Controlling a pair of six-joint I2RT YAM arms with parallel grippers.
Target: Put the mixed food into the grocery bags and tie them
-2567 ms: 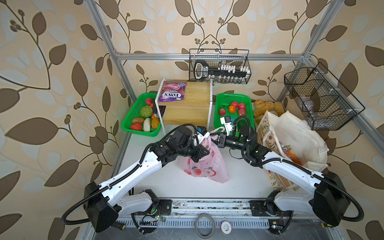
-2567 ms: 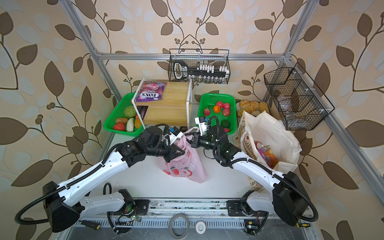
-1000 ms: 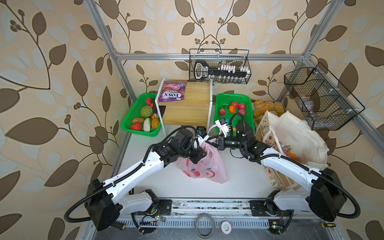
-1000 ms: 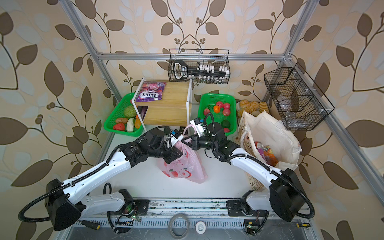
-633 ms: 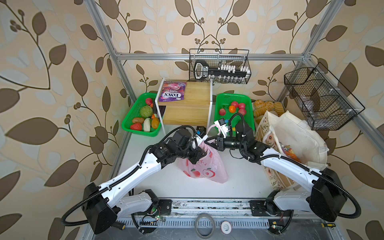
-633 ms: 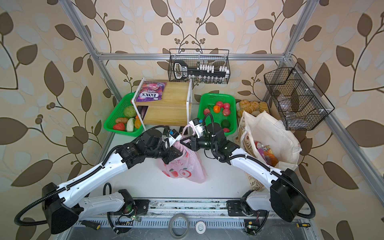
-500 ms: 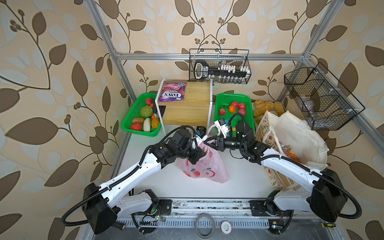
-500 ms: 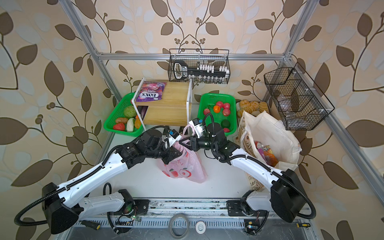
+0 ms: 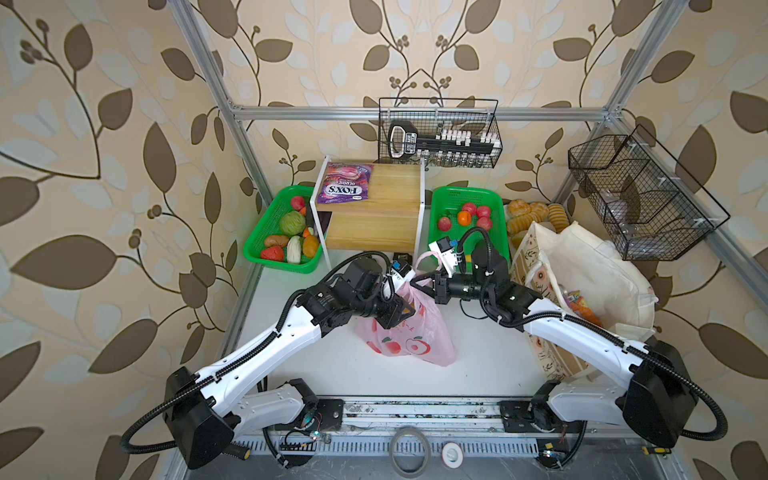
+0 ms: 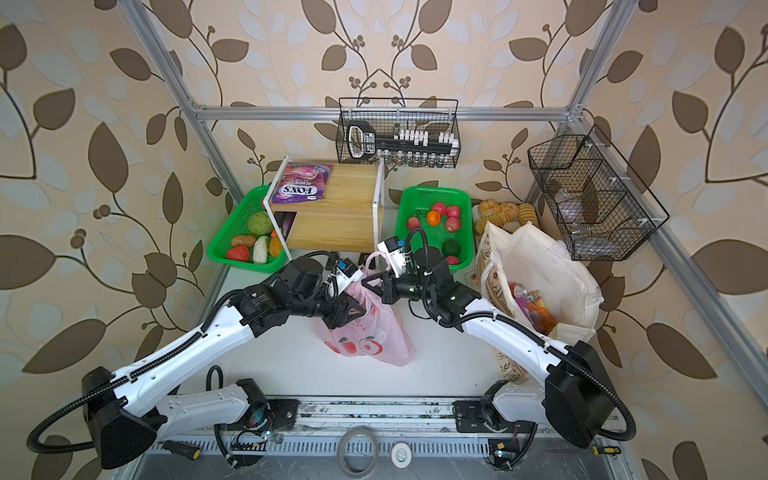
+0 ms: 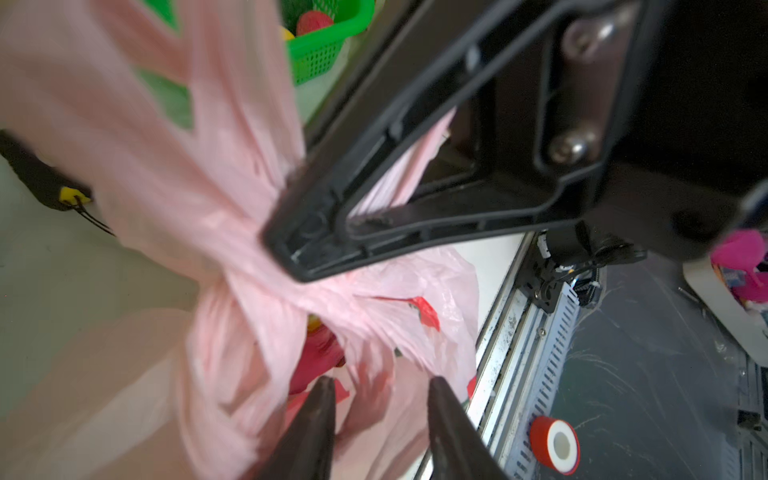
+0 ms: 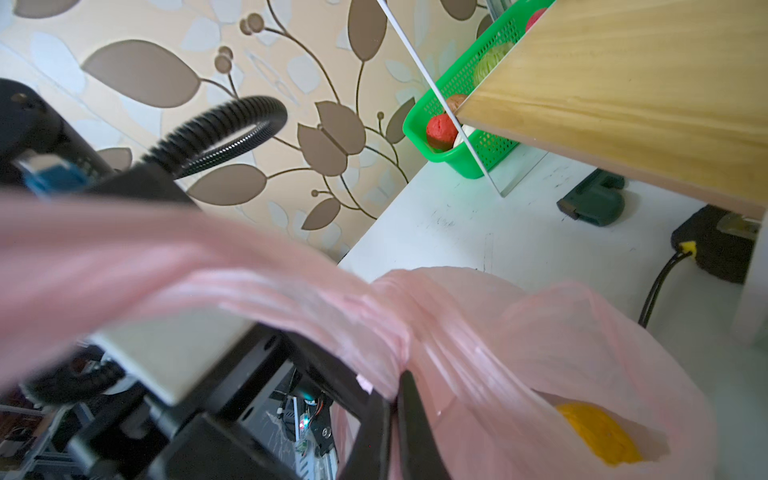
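Note:
The pink plastic grocery bag (image 9: 409, 336) (image 10: 370, 336) stands mid-table with its handles twisted into a knot-like bunch (image 11: 232, 249) (image 12: 390, 299). My left gripper (image 9: 405, 309) (image 10: 353, 311) (image 11: 380, 399) is open just over the bag's body, with loose pink film behind its fingers (image 11: 320, 415). My right gripper (image 9: 432, 286) (image 10: 376, 286) (image 12: 395, 399) is shut on a stretched handle strand at the bunch. A red-pink item (image 11: 316, 357) and a yellow-orange fruit (image 12: 598, 432) show through the film. The cream canvas tote (image 9: 598, 270) (image 10: 548, 257) stands at the right, holding a red can (image 10: 517, 289) and an orange packet (image 10: 540, 311).
Two green baskets of produce (image 9: 282, 249) (image 9: 469, 195) flank a wooden shelf (image 9: 374, 216) bearing a purple FOX'S packet (image 9: 343, 189). Bread rolls (image 9: 534, 212) lie behind the tote. Wire baskets (image 9: 440, 137) (image 9: 640, 191) hang on the walls. A tape roll (image 11: 555, 444) sits below the table's front edge.
My left gripper's jaws have parted and released the bag's handle. The right gripper stays clamped at the twisted top. The bag has barely shifted.

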